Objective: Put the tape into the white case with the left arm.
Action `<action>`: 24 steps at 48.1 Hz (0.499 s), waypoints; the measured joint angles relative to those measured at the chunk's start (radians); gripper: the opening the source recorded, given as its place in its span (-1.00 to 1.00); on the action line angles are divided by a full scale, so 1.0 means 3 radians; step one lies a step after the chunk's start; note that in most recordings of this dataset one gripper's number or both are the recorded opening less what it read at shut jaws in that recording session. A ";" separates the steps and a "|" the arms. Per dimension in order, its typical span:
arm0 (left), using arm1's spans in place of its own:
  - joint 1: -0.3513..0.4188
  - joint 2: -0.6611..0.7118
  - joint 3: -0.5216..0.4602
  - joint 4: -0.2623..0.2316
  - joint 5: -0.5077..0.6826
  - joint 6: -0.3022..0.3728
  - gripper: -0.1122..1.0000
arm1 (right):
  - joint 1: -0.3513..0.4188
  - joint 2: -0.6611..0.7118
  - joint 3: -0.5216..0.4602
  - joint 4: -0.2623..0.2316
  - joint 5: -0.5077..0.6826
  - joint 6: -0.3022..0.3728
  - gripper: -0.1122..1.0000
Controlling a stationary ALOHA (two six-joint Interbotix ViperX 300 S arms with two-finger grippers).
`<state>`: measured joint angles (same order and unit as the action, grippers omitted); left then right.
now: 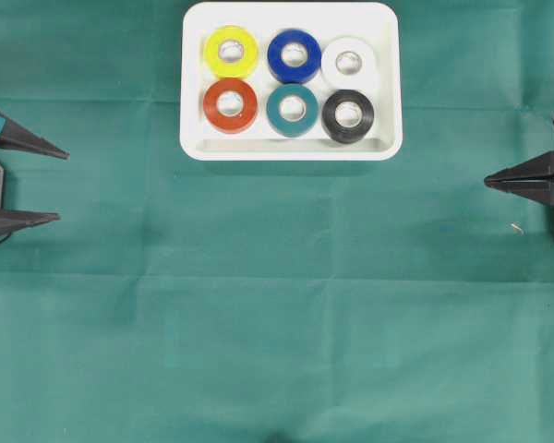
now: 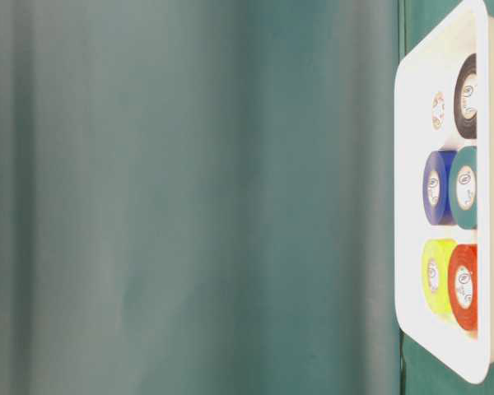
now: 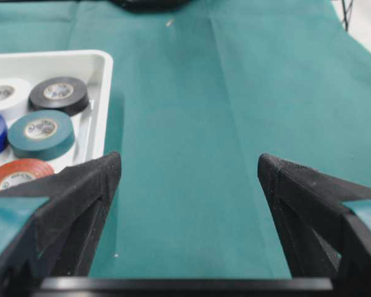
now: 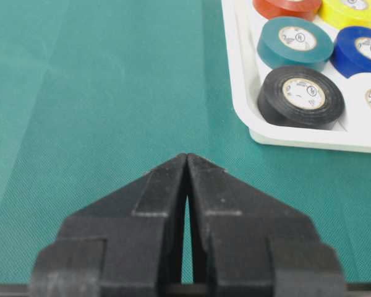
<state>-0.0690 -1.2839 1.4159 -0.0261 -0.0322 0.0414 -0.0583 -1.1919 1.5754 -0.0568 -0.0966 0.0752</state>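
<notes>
A matt green cloth (image 1: 277,305) with a fine weave and faint fold creases covers the table. The white case (image 1: 196,138) looks like smooth plastic with a slight sheen. The six tape rolls (image 1: 292,110) in it are smooth and faintly glossy, with paper-like printed cores. The left gripper (image 3: 188,170) fingers (image 3: 80,185) and the right gripper (image 4: 187,158) are matt black with a fine grainy surface

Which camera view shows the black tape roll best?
The right wrist view: the black tape roll is near, whole and sharp. Overhead it is whole but small; table-level shows it sideways; the left wrist view shows it farther away.
</notes>
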 measured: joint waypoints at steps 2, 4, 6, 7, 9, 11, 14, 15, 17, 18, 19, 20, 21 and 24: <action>0.0005 -0.0005 0.0000 0.0000 0.0010 0.0010 0.98 | 0.0000 0.0000 0.0000 0.0000 0.0000 0.0000 -0.97; 0.0005 -0.0015 0.0000 0.0000 0.0015 0.0010 0.98 | 0.0000 0.0000 -0.0005 0.0000 0.0000 0.0000 -0.97; 0.0010 -0.0020 0.0000 0.0000 0.0020 0.0005 0.98 | -0.0005 0.0005 0.0000 0.0000 0.0000 0.0000 -0.97; 0.0010 -0.0020 0.0000 0.0005 0.0026 0.0010 0.98 | -0.0005 0.0000 0.0000 0.0000 0.0000 0.0000 -0.97; 0.0015 -0.0020 0.0005 0.0005 0.0026 0.0020 0.98 | -0.0005 0.0000 0.0000 0.0000 0.0000 0.0000 -0.97; 0.0015 -0.0020 0.0015 0.0005 0.0036 0.0010 0.98 | -0.0005 0.0000 0.0000 0.0000 0.0005 0.0000 -0.97; 0.0015 -0.0020 0.0036 0.0010 0.0046 0.0051 0.98 | -0.0005 0.0000 0.0000 0.0000 0.0005 0.0000 -0.97; 0.0015 -0.0020 0.0046 0.0010 0.0051 0.0066 0.98 | -0.0005 0.0000 0.0000 0.0000 0.0000 0.0000 -0.97; 0.0015 -0.0020 0.0072 0.0010 0.0072 0.0118 0.98 | -0.0005 0.0000 0.0000 0.0000 0.0000 0.0000 -0.97; 0.0015 -0.0020 0.0077 0.0010 0.0082 0.0133 0.98 | -0.0005 0.0000 0.0000 0.0000 0.0000 0.0000 -0.97; 0.0015 -0.0020 0.0082 0.0005 0.0087 0.0143 0.98 | -0.0005 0.0000 0.0000 0.0000 0.0000 0.0000 -0.97; 0.0015 -0.0020 0.0087 0.0010 0.0092 0.0159 0.98 | -0.0005 0.0000 0.0000 0.0000 0.0000 0.0000 -0.97; 0.0015 -0.0020 0.0097 0.0010 0.0102 0.0169 0.98 | -0.0010 0.0000 0.0000 0.0000 0.0000 0.0000 -0.97; 0.0015 -0.0020 0.0107 0.0010 0.0112 0.0220 0.98 | -0.0005 0.0000 0.0000 0.0000 0.0000 0.0000 -0.97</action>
<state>-0.0644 -1.2901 1.4481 -0.0230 0.0015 0.1074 -0.0598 -1.1919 1.5754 -0.0568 -0.0966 0.0752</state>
